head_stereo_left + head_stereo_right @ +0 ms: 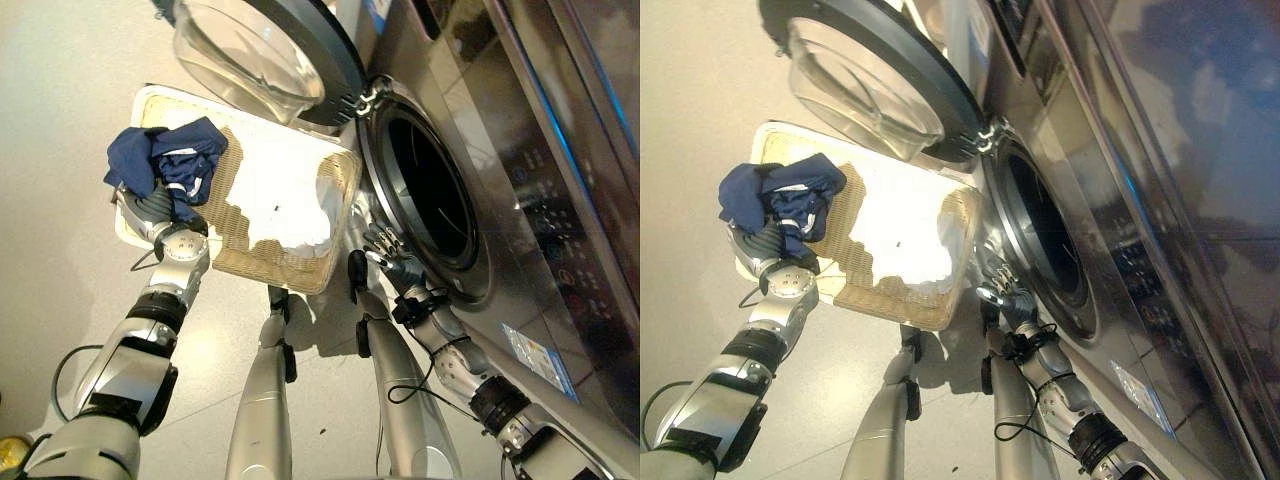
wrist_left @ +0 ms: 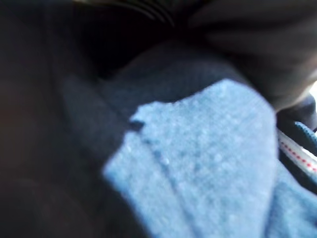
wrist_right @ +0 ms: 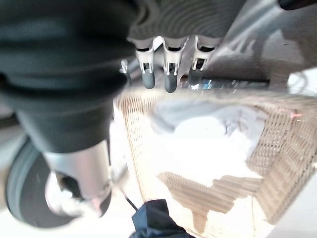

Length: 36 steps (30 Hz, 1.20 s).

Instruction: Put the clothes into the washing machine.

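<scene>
The left hand (image 1: pixel 160 215) had its fingers clamped on a bunched navy-blue cloth garment (image 1: pixel 170 160), held over the far side of the woven tan laundry basket (image 1: pixel 290 268) from the silver front-loading washing machine (image 1: pixel 440 120). The right hand (image 1: pixel 392 258) hung loose-fingered and empty between basket and drum opening (image 1: pixel 430 185). I'd say carry the bundle high across the basket, clear of the open glass door (image 1: pixel 255 50), and push it deep past the rim.

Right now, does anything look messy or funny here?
Nothing looks broken or spilled. The left robot hand holds a bunched-up blue garment over the basket, and a white cloth lies crumpled inside. The washing machine door hangs open.
</scene>
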Tool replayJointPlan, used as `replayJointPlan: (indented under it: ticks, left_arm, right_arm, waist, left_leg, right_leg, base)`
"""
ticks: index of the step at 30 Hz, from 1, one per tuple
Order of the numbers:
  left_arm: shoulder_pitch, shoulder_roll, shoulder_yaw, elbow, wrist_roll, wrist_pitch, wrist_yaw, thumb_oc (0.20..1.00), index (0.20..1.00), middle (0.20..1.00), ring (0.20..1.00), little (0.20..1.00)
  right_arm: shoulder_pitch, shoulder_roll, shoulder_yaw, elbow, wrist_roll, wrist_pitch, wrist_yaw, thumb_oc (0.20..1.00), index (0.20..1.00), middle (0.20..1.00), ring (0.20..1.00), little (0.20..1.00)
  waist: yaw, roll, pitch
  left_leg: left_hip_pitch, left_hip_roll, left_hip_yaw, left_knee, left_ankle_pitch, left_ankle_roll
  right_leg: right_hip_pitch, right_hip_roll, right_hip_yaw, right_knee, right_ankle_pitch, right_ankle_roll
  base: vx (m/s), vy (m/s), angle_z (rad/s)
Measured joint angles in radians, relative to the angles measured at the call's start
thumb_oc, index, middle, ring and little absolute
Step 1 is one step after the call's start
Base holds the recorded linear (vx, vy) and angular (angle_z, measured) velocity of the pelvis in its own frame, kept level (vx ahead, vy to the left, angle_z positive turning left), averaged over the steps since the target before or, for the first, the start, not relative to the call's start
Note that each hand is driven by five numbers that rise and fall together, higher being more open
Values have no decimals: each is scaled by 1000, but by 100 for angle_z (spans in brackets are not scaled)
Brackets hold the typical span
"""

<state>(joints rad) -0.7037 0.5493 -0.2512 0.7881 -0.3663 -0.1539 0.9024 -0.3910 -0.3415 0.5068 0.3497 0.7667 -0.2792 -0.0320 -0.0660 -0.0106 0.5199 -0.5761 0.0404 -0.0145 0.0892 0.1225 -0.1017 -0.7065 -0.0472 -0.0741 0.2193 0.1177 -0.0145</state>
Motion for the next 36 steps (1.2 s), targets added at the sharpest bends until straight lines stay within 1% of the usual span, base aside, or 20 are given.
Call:
replayJointPlan:
  ticks: [1,4,6,7,9,10,11,13,14,15,16,17,18,19,20,21,24,26,29,36]
  left_arm:
    - [20,-1,-2,-33,3,-11,-20,200,200,200,200,200]
    - [82,-12,-2,-84,53,-76,-97,200,200,200,200,200]
    - [122,-27,-7,-141,121,-147,-175,200,200,200,200,200]
    - [129,-27,-11,-158,142,-168,-222,200,200,200,200,200]
    - [136,-23,-27,-188,158,-190,-276,200,200,200,200,200]
    - [136,-23,-27,-188,158,-190,-276,200,200,200,200,200]
    - [156,-11,-59,-251,158,-224,-364,200,200,200,200,200]
    - [156,-11,-59,-251,158,-224,-364,200,200,200,200,200]
    - [177,-5,-116,-321,156,-262,-478,200,200,200,200,200]
    - [182,-3,-128,-337,147,-265,-519,200,200,200,200,200]
    - [190,16,-183,-392,128,-279,-624,200,200,200,200,200]
    - [190,16,-183,-392,128,-279,-624,200,200,200,200,200]
    - [184,16,-240,-404,111,-312,-755,200,200,200,200,200]
    - [183,13,-247,-404,108,-314,-783,200,200,200,200,200]
    - [182,14,-254,-406,85,-313,-828,200,200,200,200,200]
    - [180,19,-264,-412,58,-313,-851,200,200,200,200,200]
    - [178,24,-270,-417,-7,-310,-956,200,200,200,200,200]
    - [169,26,-280,-417,-20,-304,-975,200,200,200,200,200]
    - [146,34,-297,-419,-44,-285,-1003,200,200,200,200,200]
    - [142,50,-330,-447,-49,-246,-1015,200,200,200,200,200]
  right_arm:
    - [0,-3,3,0,-22,7,-5,1000,1000,1000,1000,1000]
    - [-24,-7,1,-16,-79,21,-18,1000,1000,1000,1000,1000]
    - [-41,-16,2,-34,-106,29,-14,1000,1000,1000,1000,1000]
    - [-53,-16,-2,-35,-110,39,-4,1000,1000,1000,1000,1000]
    - [-61,-17,-5,-35,-110,51,9,1000,1000,1000,1000,1000]
    - [-61,-17,-5,-35,-110,51,9,1000,1000,1000,1000,1000]
    - [-77,-20,-4,-35,-110,73,30,1000,1000,1000,1000,1000]
    - [-77,-20,-4,-35,-110,73,30,1000,1000,1000,1000,1000]
    - [-97,-23,-4,-45,-110,96,51,1000,1000,1000,1000,1000]
    - [-101,-30,-2,-51,-109,108,57,1000,1000,1000,1000,1000]
    - [-112,-51,8,-58,-110,138,82,1000,1000,1000,1000,1000]
    - [-112,-51,8,-58,-110,138,82,1000,1000,1000,1000,1000]
    - [-121,-60,6,-57,-109,166,106,1000,1000,1000,1000,1000]
    - [-128,-60,6,-57,-109,170,111,1000,1000,1000,1000,1000]
    - [-145,-61,9,-58,-107,183,115,1000,1000,1000,1000,1000]
    - [-146,-64,16,-57,-104,192,118,1000,1000,1000,1000,1000]
    - [-151,-66,17,-53,-59,231,136,1000,1000,1000,1000,1000]
    - [-151,-67,18,-51,-31,244,140,1000,1000,1000,1000,1000]
    - [-147,-65,22,-50,6,246,150,1000,1000,1000,1000,1000]
    - [-131,-68,46,-50,95,257,183,1000,1000,1000,1000,1000]
  waist:
    - [3,2,1]
    - [22,7,4]
    - [38,10,5]
    - [57,10,5]
    - [64,12,6]
    - [64,12,6]
    - [81,13,7]
    - [81,13,7]
    - [81,13,7]
    - [81,14,8]
    - [81,17,9]
    - [81,17,9]
    - [80,19,10]
    - [80,19,10]
    - [80,21,10]
    - [80,22,11]
    - [79,26,12]
    - [79,27,13]
    - [78,27,13]
    - [78,27,13]
  left_leg:
    - [9,-1,-6,-9,7,-1]
    - [26,-2,-24,-14,15,-1]
    - [29,-1,-37,-15,17,-2]
    - [31,0,-43,-19,17,-2]
    - [33,0,-46,-23,20,-3]
    - [33,0,-46,-23,20,-3]
    - [36,-1,-48,-29,24,-3]
    - [36,-1,-48,-29,24,-3]
    - [43,-5,-51,-36,29,1]
    - [44,-6,-51,-38,29,2]
    - [51,-6,-49,-41,31,4]
    - [51,-6,-49,-41,31,4]
    - [60,-9,-44,-43,33,7]
    - [59,-10,-44,-43,33,8]
    - [59,-10,-44,-47,34,9]
    - [59,-10,-44,-48,34,9]
    - [59,-9,-44,-49,34,9]
    - [59,-9,-43,-49,34,9]
    - [60,-9,-43,-49,34,9]
    - [63,-8,-41,-57,36,12]
  right_leg:
    - [9,-2,-5,-3,-1,-1]
    - [37,-7,-32,-2,-10,-1]
    - [47,-10,-51,2,-19,-3]
    - [50,-10,-54,3,-20,-4]
    - [52,-11,-60,3,-20,-4]
    - [52,-11,-60,3,-20,-4]
    - [54,-14,-65,3,-21,-4]
    - [54,-14,-65,3,-21,-4]
    - [62,-20,-72,2,-23,-1]
    - [64,-22,-74,0,-23,-1]
    - [76,-24,-78,-6,-23,0]
    - [76,-24,-78,-6,-23,0]
    - [85,-28,-78,-6,-26,5]
    - [85,-28,-80,-6,-27,5]
    - [85,-29,-80,-9,-26,6]
    - [85,-28,-82,-10,-26,6]
    - [86,-28,-83,-15,-26,7]
    - [87,-28,-83,-16,-26,7]
    - [89,-27,-83,-18,-26,7]
    - [101,-25,-84,-48,-13,12]
  base:
    - [-31,-59,18]
    - [-44,-87,23]
    - [-30,-64,22]
    - [-30,-56,14]
    - [-17,-19,4]
    - [-2,-14,6]
    - [6,-6,4]
    - [-6,2,5]
    - [-17,17,8]
    - [-26,31,13]
    - [-8,21,6]
    - [-3,18,12]
    - [-4,28,7]
    - [-7,41,7]
    - [-17,43,0]
    - [0,0,0]
    - [0,0,0]
    - [0,0,0]
    - [0,0,0]
    - [0,0,0]
